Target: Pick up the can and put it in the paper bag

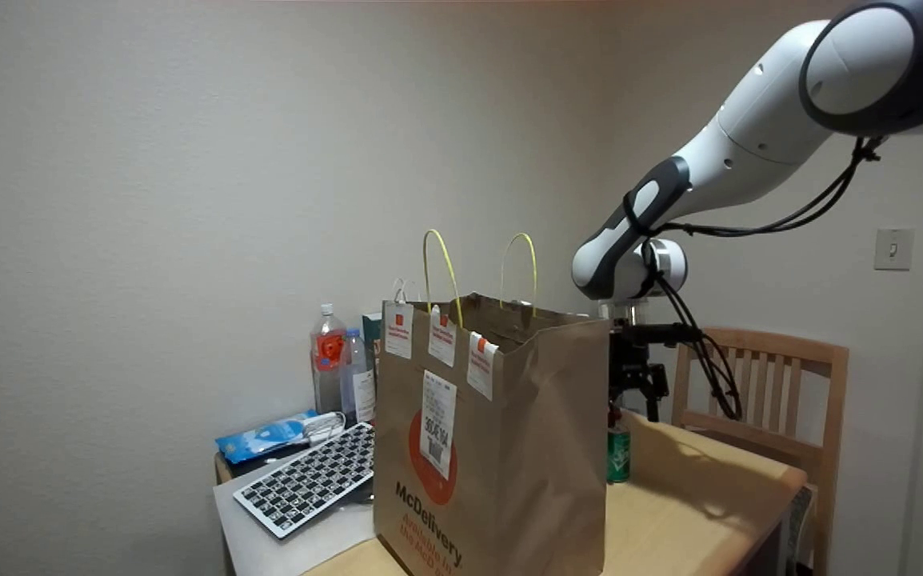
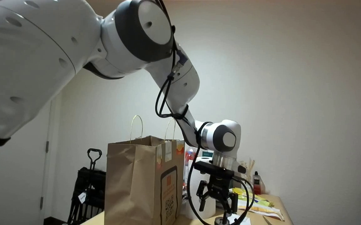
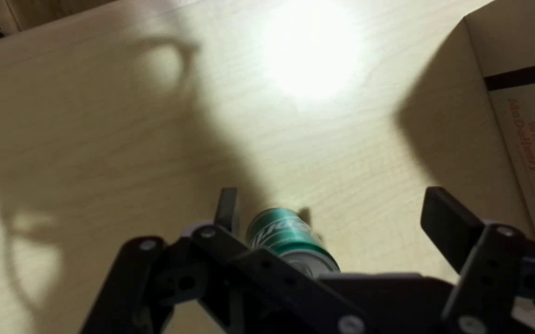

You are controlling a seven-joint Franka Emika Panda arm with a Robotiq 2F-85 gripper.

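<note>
The green can (image 1: 618,454) stands on the table in an exterior view, partly hidden by the bag. In the wrist view the can (image 3: 279,232) shows its green side and part of its silver top. My gripper (image 3: 337,215) is open and above the can, which appears between the fingers, nearer the left one and not gripped. The open gripper (image 2: 214,210) also shows in an exterior view, with a round grey top that looks like the can's at the bottom edge. The brown paper bag (image 1: 553,448) stands upright and open beside the gripper; it also shows at the wrist view's right (image 3: 522,134).
A keyboard (image 1: 309,480), clear bottles (image 1: 328,360) and a blue packet (image 1: 261,438) lie beyond the bag. A paper towel roll (image 2: 196,187) stands behind the gripper, with yellow packets (image 2: 255,201) to its right. A wooden chair (image 1: 781,344) stands past the table edge.
</note>
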